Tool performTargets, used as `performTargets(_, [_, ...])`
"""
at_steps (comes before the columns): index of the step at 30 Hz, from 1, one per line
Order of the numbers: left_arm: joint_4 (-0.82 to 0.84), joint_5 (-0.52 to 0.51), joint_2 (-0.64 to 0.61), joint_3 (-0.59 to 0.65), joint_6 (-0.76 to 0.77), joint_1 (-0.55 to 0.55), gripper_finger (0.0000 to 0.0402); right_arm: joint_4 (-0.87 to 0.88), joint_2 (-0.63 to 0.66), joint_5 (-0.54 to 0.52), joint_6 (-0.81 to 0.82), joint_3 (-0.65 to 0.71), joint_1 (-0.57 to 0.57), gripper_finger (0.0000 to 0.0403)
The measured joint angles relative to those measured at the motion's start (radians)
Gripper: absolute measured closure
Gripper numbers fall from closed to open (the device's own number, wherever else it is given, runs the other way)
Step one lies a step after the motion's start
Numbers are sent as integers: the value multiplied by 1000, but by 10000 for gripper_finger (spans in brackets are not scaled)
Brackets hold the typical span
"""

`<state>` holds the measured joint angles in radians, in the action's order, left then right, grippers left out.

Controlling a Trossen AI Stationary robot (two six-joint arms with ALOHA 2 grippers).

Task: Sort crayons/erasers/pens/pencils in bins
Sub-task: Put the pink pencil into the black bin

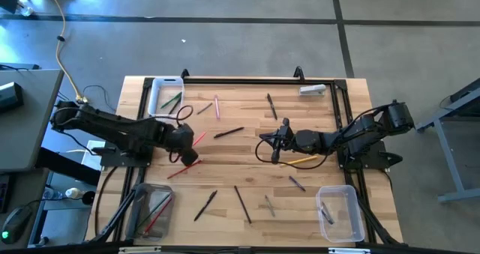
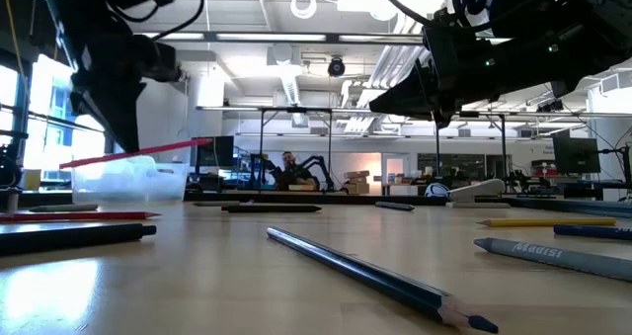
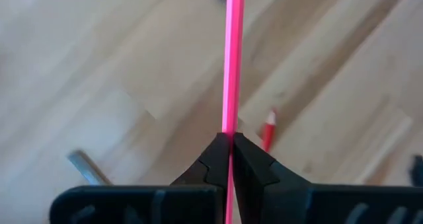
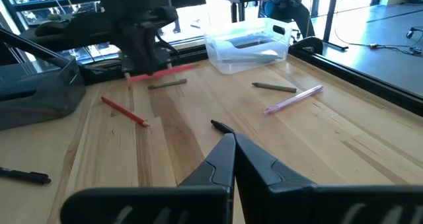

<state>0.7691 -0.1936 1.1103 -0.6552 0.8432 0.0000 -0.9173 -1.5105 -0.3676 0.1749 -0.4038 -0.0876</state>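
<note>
Wooden counter carries three clear bins: a white-rimmed one at the far left corner, a grey-tinted one at the near left and a third at the near right, with pencils and pens scattered between them. Left hand is clamped on a pink pencil, lifted clear above the left half near a red pencil lying flat. Right hand, fingers pressed together and holding nothing, hovers over the middle right beside a yellow pencil.
</note>
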Motion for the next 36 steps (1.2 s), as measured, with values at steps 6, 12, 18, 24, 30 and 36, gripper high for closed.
performTargets(6, [-5,-7,-10,13,132,-142,401,0,0,0,0,0,0,403])
performTargets(12, [-15,-38,17,21,251,-267,401,0,0,0,1,0,0,403])
performTargets(18, [-99,-43,85,21,323,-362,401,1,0,1,3,0,0,403])
performTargets(24, [-228,-49,210,21,332,-403,401,1,0,1,3,0,0,403])
performTargets(30, [-326,-14,328,21,319,-402,401,4,0,1,3,0,0,403])
performTargets(36, [-225,3,332,-49,193,-377,400,13,0,1,3,0,0,403])
